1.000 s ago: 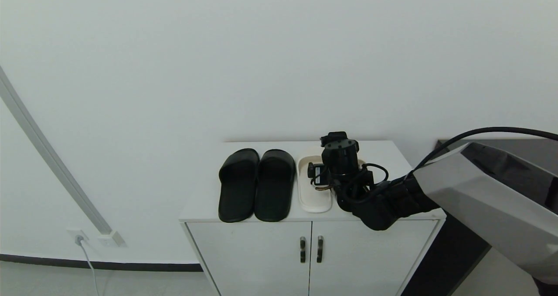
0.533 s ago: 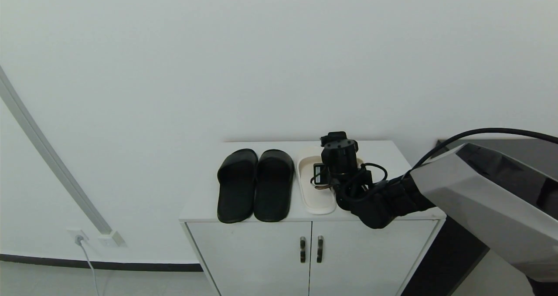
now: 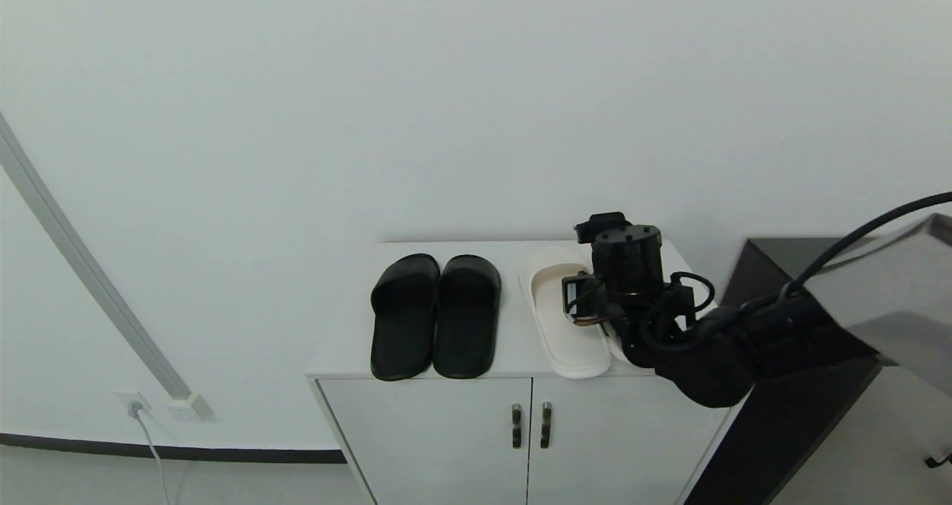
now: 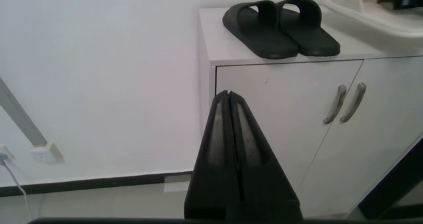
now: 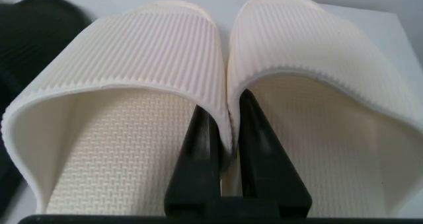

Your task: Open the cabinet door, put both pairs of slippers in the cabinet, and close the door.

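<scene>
The ribbed cream foam slippers (image 3: 563, 319) have slid right and nearer, inner edges pinched together in the right gripper (image 5: 226, 115) so both move as one.

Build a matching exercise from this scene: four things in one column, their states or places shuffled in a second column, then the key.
Column one
1. black slippers
2. white slippers
3. cabinet doors
4. left gripper

Column two
A. fingers pressed together, empty
B. inner edges pinched together by the right gripper
C. both closed, handles side by side
D. lying free on the left part of the cabinet top

Pairs: 1-D, 2-B, 3-C, 4-A
</scene>
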Motion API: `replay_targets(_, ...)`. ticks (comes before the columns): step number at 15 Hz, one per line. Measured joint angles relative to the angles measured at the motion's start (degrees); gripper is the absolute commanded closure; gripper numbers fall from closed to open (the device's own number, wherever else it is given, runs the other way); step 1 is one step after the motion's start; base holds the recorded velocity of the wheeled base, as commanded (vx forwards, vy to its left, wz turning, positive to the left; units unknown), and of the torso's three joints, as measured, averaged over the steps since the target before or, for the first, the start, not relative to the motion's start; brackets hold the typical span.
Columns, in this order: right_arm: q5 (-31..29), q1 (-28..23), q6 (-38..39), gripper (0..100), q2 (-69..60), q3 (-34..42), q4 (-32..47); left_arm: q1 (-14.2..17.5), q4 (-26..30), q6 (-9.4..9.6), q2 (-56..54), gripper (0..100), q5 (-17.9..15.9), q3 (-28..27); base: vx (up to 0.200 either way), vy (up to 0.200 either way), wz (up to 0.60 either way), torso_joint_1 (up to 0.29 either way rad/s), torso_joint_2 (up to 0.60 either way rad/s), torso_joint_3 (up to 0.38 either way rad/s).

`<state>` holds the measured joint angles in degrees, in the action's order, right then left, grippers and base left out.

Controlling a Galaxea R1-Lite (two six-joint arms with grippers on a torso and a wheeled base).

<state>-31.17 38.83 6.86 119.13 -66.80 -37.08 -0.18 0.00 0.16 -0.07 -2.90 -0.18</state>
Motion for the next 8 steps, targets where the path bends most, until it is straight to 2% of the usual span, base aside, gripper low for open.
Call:
replay_targets(3,8.9,1.1,-0.6,100,-10.9,12.0,-0.8,0.0,0.0,0.0,0.0,100,0.0,0.0,0.0,0.0,0.0,0.0,0.0,0.0)
replay_targets(7,26.8,3.9,-0.8,100,-26.9,28.2,3.2,0.0,0.0,0.0,0.0,100,0.0,0.0,0.0,0.0,0.0,0.0,0.0,0.0)
replay_targets(8,28.0,4.7,-0.8,100,-29.3,30.1,4.0,0.0,0.0,0.02,0.0,100,-0.1,0.0,0.0,0.0,0.0,0.0,0.0,0.0)
